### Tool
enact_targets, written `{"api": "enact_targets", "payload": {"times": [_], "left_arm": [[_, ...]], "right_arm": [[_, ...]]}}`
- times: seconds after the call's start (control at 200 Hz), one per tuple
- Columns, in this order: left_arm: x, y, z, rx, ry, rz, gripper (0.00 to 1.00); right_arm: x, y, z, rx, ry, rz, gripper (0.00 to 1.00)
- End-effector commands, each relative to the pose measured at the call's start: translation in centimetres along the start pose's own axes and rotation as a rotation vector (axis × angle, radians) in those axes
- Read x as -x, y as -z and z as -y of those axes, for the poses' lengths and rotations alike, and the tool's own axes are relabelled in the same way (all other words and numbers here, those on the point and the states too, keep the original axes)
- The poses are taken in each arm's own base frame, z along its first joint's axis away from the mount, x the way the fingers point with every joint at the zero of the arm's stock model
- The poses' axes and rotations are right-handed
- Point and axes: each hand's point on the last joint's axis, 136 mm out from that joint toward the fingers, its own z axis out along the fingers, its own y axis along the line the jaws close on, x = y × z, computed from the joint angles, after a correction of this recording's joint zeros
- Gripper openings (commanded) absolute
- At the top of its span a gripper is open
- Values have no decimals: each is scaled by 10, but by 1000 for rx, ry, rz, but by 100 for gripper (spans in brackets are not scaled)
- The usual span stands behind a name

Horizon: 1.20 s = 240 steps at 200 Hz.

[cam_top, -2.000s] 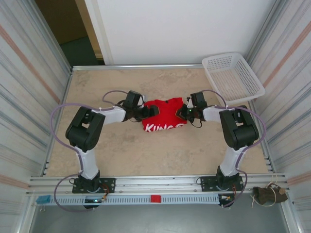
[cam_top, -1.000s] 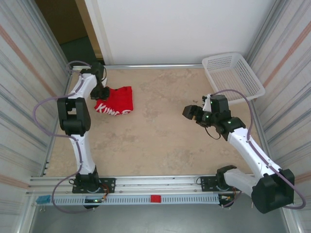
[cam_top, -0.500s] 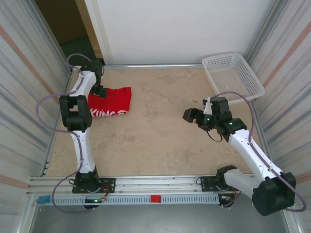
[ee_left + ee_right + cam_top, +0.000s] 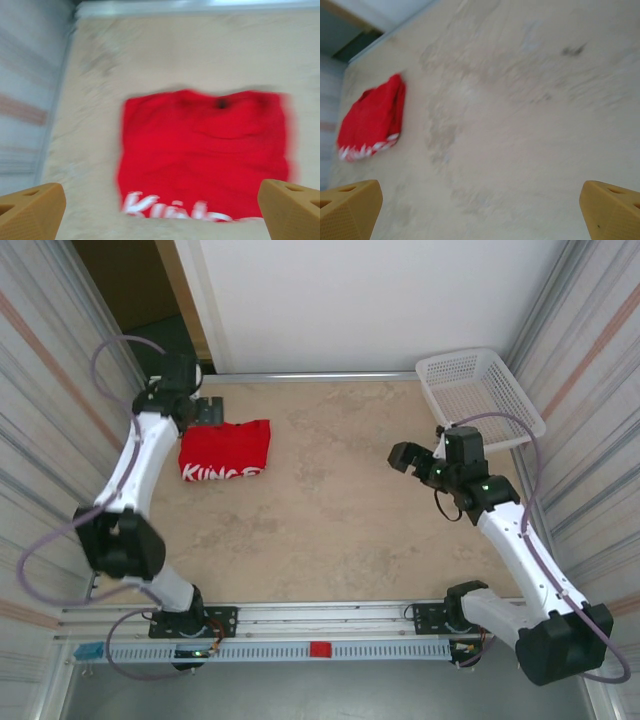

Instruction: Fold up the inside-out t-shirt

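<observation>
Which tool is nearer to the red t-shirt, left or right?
Left. The left tool hangs just behind the t-shirt; the right tool is far off, to its right.

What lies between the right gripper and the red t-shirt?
Only bare table, seen in the top external view, separates the right gripper from the t-shirt.

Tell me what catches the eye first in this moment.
The bright red t-shirt, folded into a compact block with white lettering along its near edge, lies at the far left of the table. The left gripper hangs open by its far edge. The right gripper hangs open well away from it, near the white basket in the far right corner.
</observation>
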Motion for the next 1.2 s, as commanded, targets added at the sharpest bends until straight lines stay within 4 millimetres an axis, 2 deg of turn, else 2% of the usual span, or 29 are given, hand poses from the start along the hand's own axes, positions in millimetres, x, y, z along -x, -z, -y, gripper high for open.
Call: {"api": "enact_targets", "payload": {"times": [0.0,0.04,0.08,0.125,0.16,0.205,0.266,0.411,0.501,0.626,0.656,0.746,0.807,0.877,0.942,0.972,0.997,1.042,1.072,1.132,1.197], "left_arm": [[3,28,27,-165,103,182,99],[2,39,28,-191,125,259,99],[-10,42,25,-191,135,314,99],[-13,49,19,-178,141,402,99],[-25,48,17,-168,129,435,99],[-31,51,12,-151,140,504,99],[-46,44,5,-106,121,540,99],[-89,7,-3,0,33,463,99],[-115,-20,-6,37,27,432,99],[-145,-54,2,23,11,384,99],[-143,-58,1,36,3,408,99],[-134,-59,11,-15,-40,446,99],[-131,-66,10,-20,-51,449,99],[-132,-71,13,-72,-63,461,99],[-136,-77,13,-106,-50,472,99],[-139,-79,14,-120,-46,476,99],[-141,-82,14,-122,-43,478,99],[-145,-89,19,-133,-63,478,99],[-140,-91,20,-129,-77,489,99],[-144,-100,22,-163,-66,383,99],[-138,-103,14,-187,-23,407,99]], "right_arm": [[37,10,37,-202,55,197,99],[45,10,51,-269,78,260,99],[53,9,61,-317,112,320,99],[58,7,71,-355,144,376,99],[61,6,77,-379,179,402,99],[67,7,85,-421,208,428,99],[70,4,97,-474,244,431,99],[66,-15,124,-586,351,421,99],[55,-33,142,-608,403,409,99],[31,-64,161,-576,465,380,99],[25,-69,163,-550,477,386,99],[32,-74,155,-467,488,439,99],[37,-78,156,-419,450,447,99],[36,-85,158,-343,403,462,99],[26,-94,168,-338,399,491,99],[32,-95,166,-330,415,529,99],[34,-99,163,-322,423,513,99],[26,-109,164,-315,419,387,99],[29,-111,165,-292,413,397,99],[31,-111,170,-281,376,377,99],[31,-111,169,-288,387,392,99]]}}
